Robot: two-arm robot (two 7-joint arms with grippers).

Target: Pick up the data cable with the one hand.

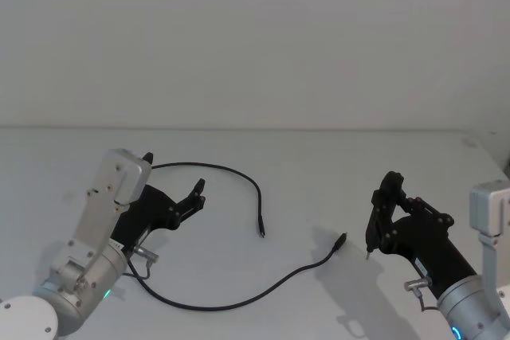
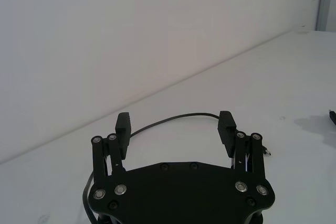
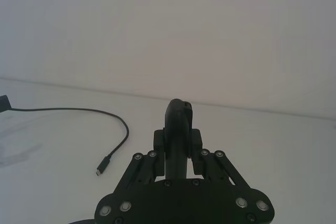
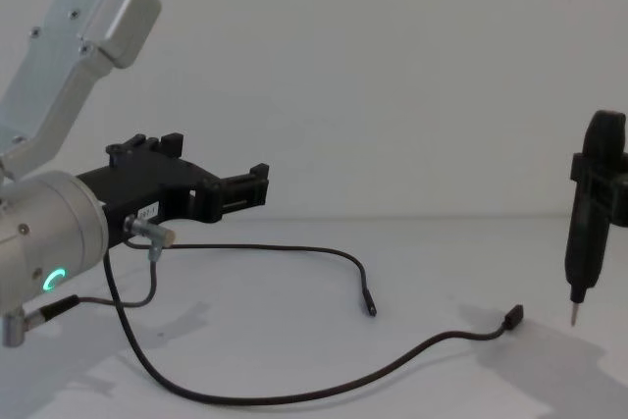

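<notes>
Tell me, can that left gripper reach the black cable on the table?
Probably yes: the left gripper is open, hovering over the data cable, which lies loose on the table with nothing between.

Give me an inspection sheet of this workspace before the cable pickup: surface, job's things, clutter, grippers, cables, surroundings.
Surface: white table, flat and plain.
Job's things: data cable lies loose on the table in a long curve, not gripped; one plug sits mid-table, the other plug nearer the right gripper.
Clutter: nothing seen.
Grippers: left gripper hovers above the cable's left stretch, fingers open; right gripper is off to the right, fingers part shut around a black pen-like tool, its thin metal tip pointing down.
Cables: short grey lead plugged at the left wrist.
Surroundings: plain white wall behind the table.
</notes>
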